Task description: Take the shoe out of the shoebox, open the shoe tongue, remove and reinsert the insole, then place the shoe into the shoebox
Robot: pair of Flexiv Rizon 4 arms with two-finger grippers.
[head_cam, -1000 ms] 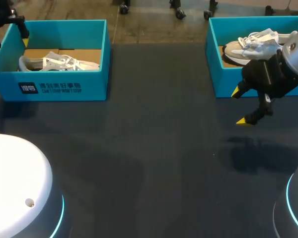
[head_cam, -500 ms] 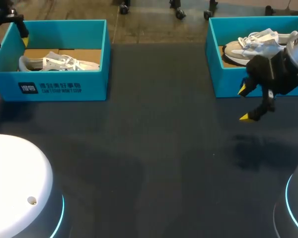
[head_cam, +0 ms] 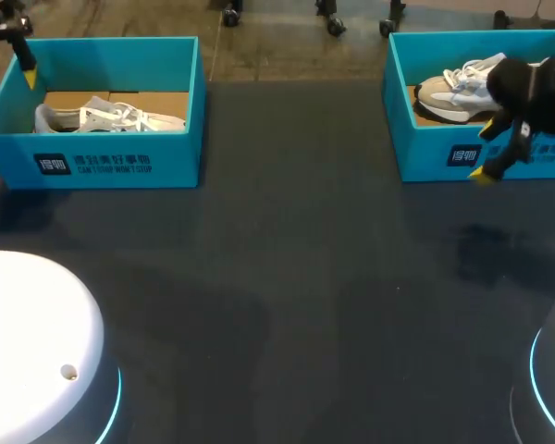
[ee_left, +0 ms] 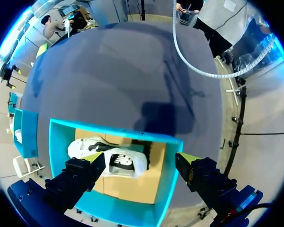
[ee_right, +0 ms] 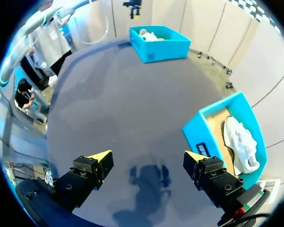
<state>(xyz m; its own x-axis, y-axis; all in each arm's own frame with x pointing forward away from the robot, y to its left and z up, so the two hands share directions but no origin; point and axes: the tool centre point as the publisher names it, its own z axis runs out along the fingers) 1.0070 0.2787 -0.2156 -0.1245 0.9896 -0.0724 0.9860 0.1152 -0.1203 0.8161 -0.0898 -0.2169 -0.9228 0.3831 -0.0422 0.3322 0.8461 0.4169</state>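
Observation:
Two teal shoeboxes stand at the table's back. The left shoebox (head_cam: 102,148) holds a white shoe (head_cam: 106,117); the right shoebox (head_cam: 425,153) holds a beige and white shoe (head_cam: 455,85). My left gripper (head_cam: 18,51) hangs open over the left box's far left corner. In the left wrist view the white shoe (ee_left: 114,160) lies in its box (ee_left: 168,182) below the open left gripper (ee_left: 141,157). My right gripper (head_cam: 486,153) hovers open at the right box's front wall, holding nothing. In the right wrist view, the right box (ee_right: 199,135) and its shoe (ee_right: 239,142) lie beside the right gripper (ee_right: 147,156).
A dark mat (head_cam: 287,277) covers the table between and in front of the boxes. My arms' white bases (head_cam: 37,342) sit at the near corners. In the right wrist view the left box (ee_right: 158,45) shows far ahead.
My right gripper has risen and moved back and to the right, up to the right box's front wall. The left gripper shifted slightly at the left box's corner. Both stayed open.

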